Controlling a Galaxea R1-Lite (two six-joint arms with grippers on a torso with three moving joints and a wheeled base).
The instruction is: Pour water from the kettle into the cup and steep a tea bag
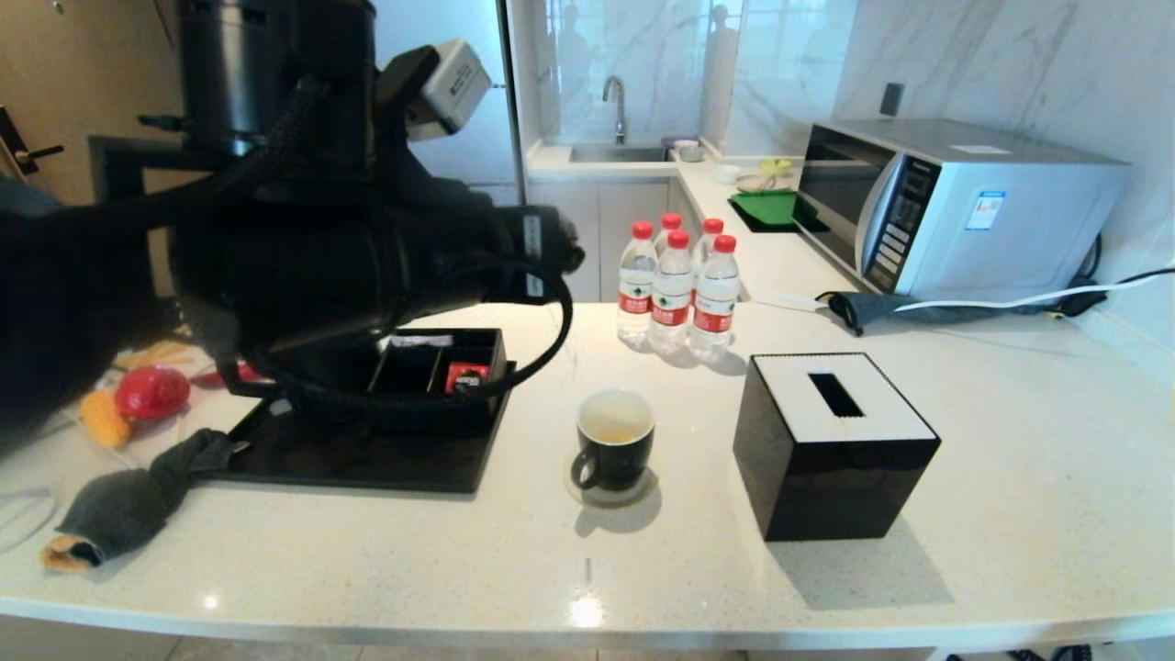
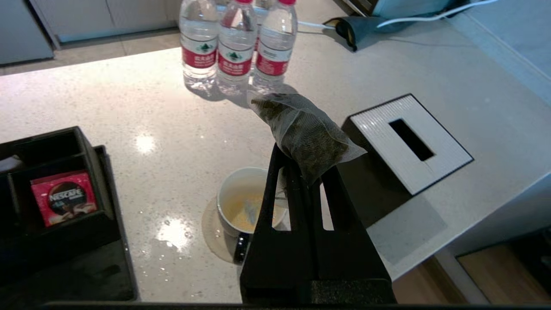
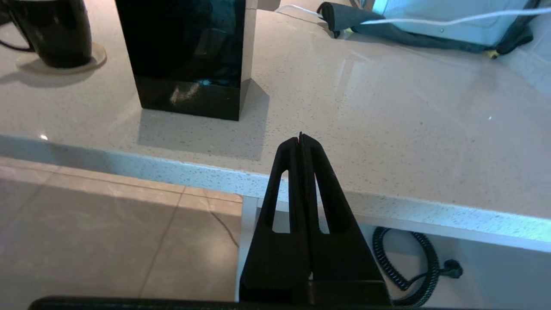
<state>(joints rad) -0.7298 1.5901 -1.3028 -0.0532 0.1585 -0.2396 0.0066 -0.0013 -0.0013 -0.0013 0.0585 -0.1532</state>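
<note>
The cup (image 1: 614,441), a black mug with a white inside, stands on a round coaster mid-counter. Pale yellowish water (image 2: 239,211) lies in its bottom. My left gripper (image 2: 301,168) is shut on the tea bag (image 2: 308,137), a grey-green mesh sachet pinched by one corner. It is held in the air above the cup, slightly toward the tray side. In the head view my left arm and gripper (image 1: 551,252) fill the left half. I cannot make out the kettle behind the arm. My right gripper (image 3: 300,140) is shut and empty, just off the counter's front edge.
A black tissue box (image 1: 831,441) stands right of the cup. Several red-capped bottles (image 1: 675,289) stand behind it. A black tray (image 1: 367,464) holds a compartment box (image 1: 441,363) with a red packet (image 2: 64,198). A microwave (image 1: 955,207) sits back right and a grey cloth (image 1: 128,505) front left.
</note>
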